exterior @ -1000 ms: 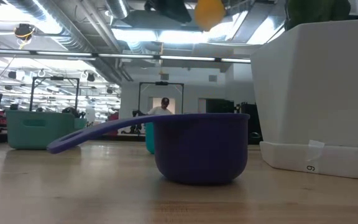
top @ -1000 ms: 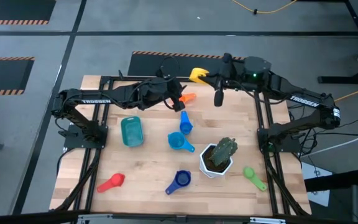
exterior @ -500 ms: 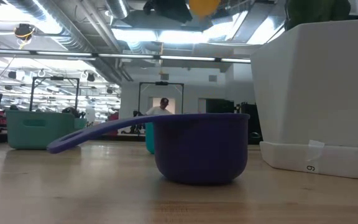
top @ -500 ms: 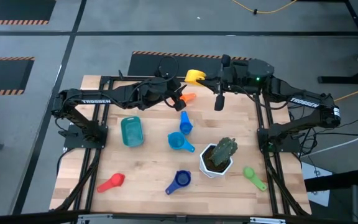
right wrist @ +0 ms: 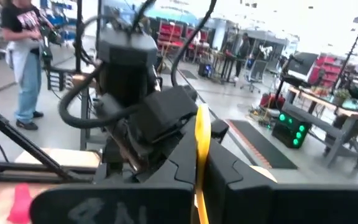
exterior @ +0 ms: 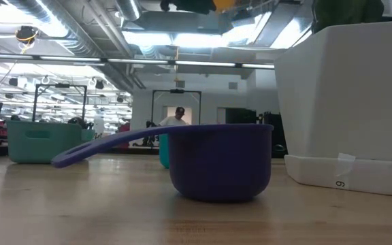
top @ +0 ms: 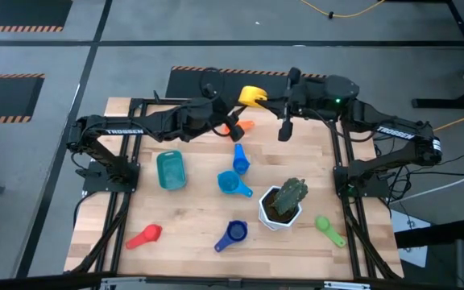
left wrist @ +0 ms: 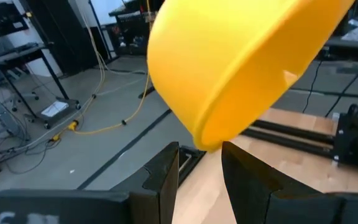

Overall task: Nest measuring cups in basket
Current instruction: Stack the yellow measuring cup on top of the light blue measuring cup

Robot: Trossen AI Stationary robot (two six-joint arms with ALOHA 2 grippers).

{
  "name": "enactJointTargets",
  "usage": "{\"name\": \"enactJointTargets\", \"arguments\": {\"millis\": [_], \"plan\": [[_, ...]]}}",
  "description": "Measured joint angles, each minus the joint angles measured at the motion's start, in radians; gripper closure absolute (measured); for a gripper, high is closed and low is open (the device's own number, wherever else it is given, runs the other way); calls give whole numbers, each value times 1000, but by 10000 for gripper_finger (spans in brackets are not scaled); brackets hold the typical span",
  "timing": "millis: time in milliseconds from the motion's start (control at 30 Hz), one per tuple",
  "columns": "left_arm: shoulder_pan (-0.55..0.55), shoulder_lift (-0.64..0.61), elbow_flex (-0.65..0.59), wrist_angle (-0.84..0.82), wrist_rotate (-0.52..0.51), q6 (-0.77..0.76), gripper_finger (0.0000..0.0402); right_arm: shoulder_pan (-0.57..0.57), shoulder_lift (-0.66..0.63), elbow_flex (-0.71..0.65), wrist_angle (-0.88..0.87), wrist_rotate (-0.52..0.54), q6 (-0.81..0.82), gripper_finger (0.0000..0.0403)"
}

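The yellow measuring cup [top: 251, 96] hangs in the air above the table's far edge, between my two grippers. My right gripper [top: 274, 100] comes from the right and is shut on the cup. My left gripper [top: 232, 109] reaches from the left and is open, its fingers [left wrist: 166, 180] on either side of the bowl's lower rim [left wrist: 207, 142]. The teal basket [top: 170, 170] stands on the table's left half. The orange cup [top: 242, 126], two blue cups [top: 240, 159] [top: 232, 184], the dark blue cup [top: 234, 234], the red cup [top: 145, 236] and the green cup [top: 327, 228] lie on the table. My right gripper pinches the yellow cup's flat handle [right wrist: 202, 140] between its two fingers, coming level from the table's right. The handle stands on edge in the hold and the cup is lifted clear of the table. My left gripper: I cannot tell whether its fingers touch the rim.
A white hexagonal pot with a green plant [top: 283, 203] stands right of the table's middle, near the dark blue cup. In the low view that cup [exterior: 220, 160] fills the foreground and the pot [exterior: 346, 102] the right side. People stand in the room beyond.
The yellow cup has risen and shifted slightly toward the table's left, carried by my right gripper. My left gripper has moved up and toward the far edge, away from the orange cup and closer to the yellow cup's bowl.
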Motion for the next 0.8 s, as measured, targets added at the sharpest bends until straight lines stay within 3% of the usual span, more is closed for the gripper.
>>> {"name": "enactJointTargets", "arguments": {"millis": [300, 800], "plan": [[0, 0, 0, 153, -3, 51, 287, 0, -7, 0, 32, -22, 4, 393], [1, -1, 0, 161, -23, 57, 287, 0, -7, 0, 41, -47, 2, 392]]}}
